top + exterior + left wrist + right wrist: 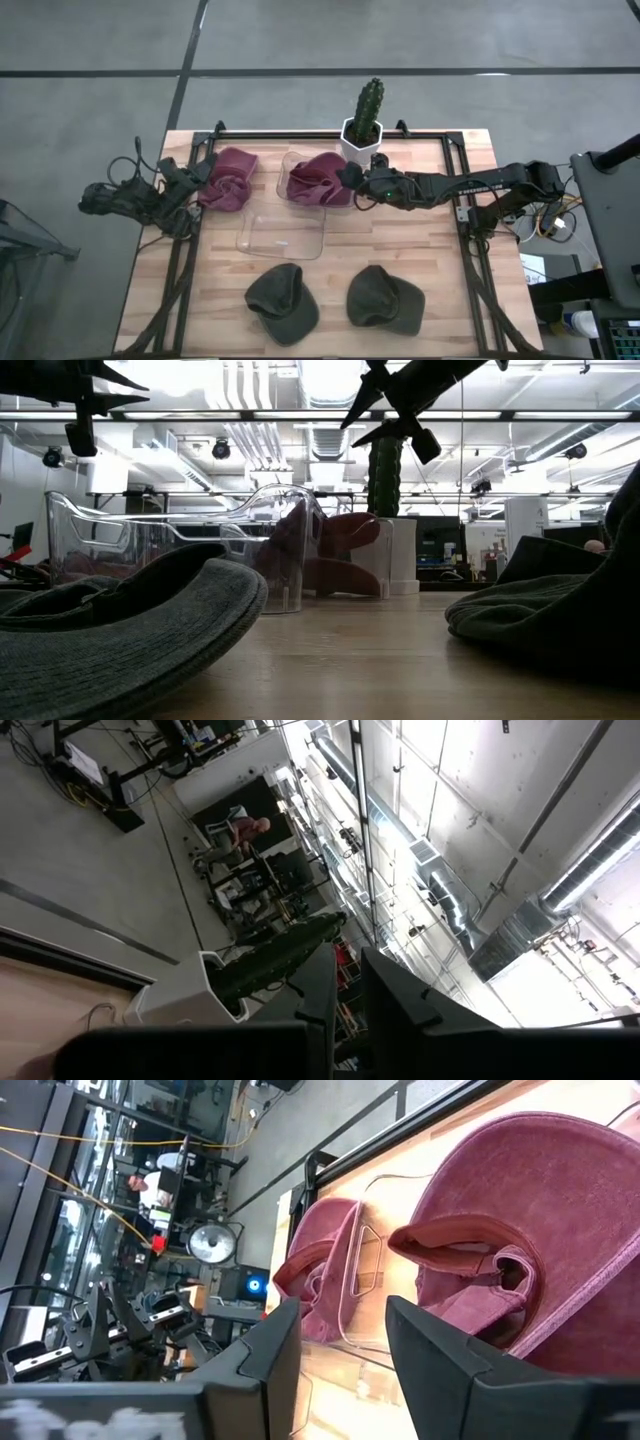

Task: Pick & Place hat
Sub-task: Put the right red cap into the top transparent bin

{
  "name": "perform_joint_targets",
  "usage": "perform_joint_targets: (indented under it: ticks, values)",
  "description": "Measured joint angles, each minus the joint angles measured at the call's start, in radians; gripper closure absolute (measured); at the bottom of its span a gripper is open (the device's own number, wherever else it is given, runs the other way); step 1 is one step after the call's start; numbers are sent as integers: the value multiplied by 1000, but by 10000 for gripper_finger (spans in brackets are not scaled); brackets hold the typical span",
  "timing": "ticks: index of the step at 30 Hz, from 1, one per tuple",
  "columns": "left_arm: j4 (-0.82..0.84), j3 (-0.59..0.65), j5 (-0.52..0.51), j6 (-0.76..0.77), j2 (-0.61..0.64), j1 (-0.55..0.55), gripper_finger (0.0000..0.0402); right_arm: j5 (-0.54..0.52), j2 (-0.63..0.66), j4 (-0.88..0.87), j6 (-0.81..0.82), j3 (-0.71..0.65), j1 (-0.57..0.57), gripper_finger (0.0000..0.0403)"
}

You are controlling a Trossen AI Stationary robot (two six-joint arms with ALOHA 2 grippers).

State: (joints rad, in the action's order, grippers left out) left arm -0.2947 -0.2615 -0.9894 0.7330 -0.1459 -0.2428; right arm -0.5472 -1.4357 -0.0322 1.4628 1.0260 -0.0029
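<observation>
Hovering: right gripper (347,180), fingers apart, over maroon hat (315,182) | cactus (366,110) beside | left fingers closed

On the worktop (420,250), a potted cactus (366,120) stands at the middle of the far edge. Just in front of it and to its left sits a clear bin (300,165) with a hat (318,181) inside it. Another hat (228,178) lies left of that bin, on the bare worktop. A second clear bin (284,234) lies nearer the front, touching the first bin's front left corner. Two caps lie side by side along the front edge: one (283,302) on the left, the other (384,298) on the right, apart. The right pincer (350,180) hangs over the binned hat's right side; the left pincer (190,172) sits by the left rail, beside the loose hat.
</observation>
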Motion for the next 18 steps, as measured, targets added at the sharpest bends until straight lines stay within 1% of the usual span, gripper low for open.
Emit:
perform_joint_targets:
  ticks: [18]
  values:
    - [0, 0, 0, 0, 0, 0, 358, 0, 0, 0, -1, 0, 0, 263]
